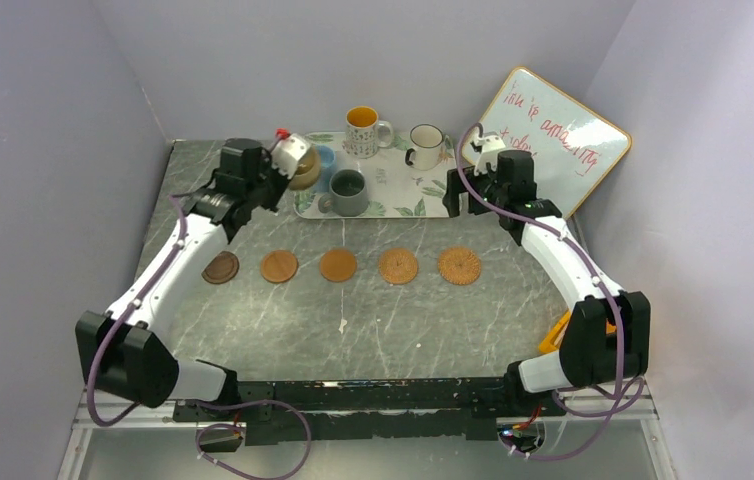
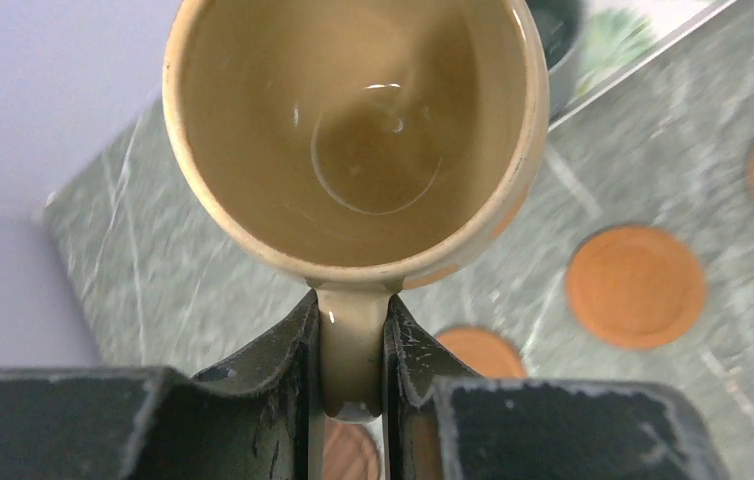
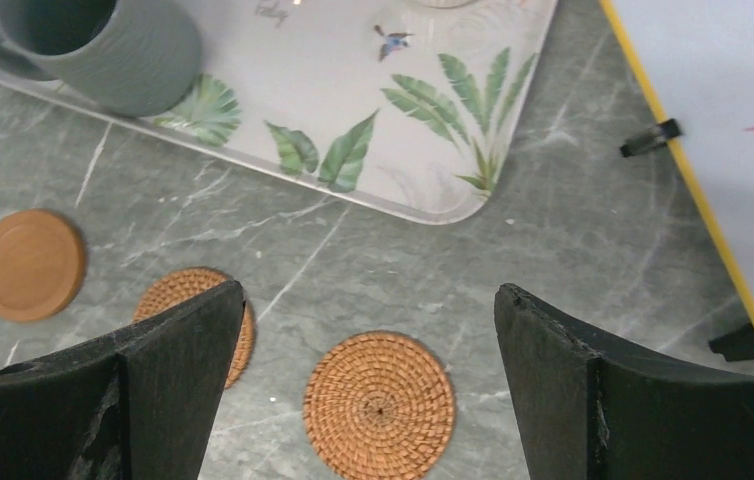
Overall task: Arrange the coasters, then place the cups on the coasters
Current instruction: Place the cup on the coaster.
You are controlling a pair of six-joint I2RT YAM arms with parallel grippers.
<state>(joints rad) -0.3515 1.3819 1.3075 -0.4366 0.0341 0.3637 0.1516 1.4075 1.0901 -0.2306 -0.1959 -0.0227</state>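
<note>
The tan mug [image 2: 353,130] is glazed glossy beige inside and out. The grey-green mug [image 3: 103,50] is left plain. The tray [image 3: 283,80] is printed white with green leaves and a small blue bird. The woven coaster [image 3: 379,405] is ringed in orange-tan rattan; the smooth coaster [image 3: 29,264] is coloured plain orange-brown. The table [image 3: 573,230] is marbled grey with pale veins.

Five coasters [image 1: 338,265], five cups [image 1: 349,192], one tray [image 1: 398,190]

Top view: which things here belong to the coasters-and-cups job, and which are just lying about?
Job: five coasters in a row; tan mug held by the left gripper; grey-green mug, light blue mug, patterned mug and white mug on the tray.
Lying about: whiteboard; orange object at far right.
</note>
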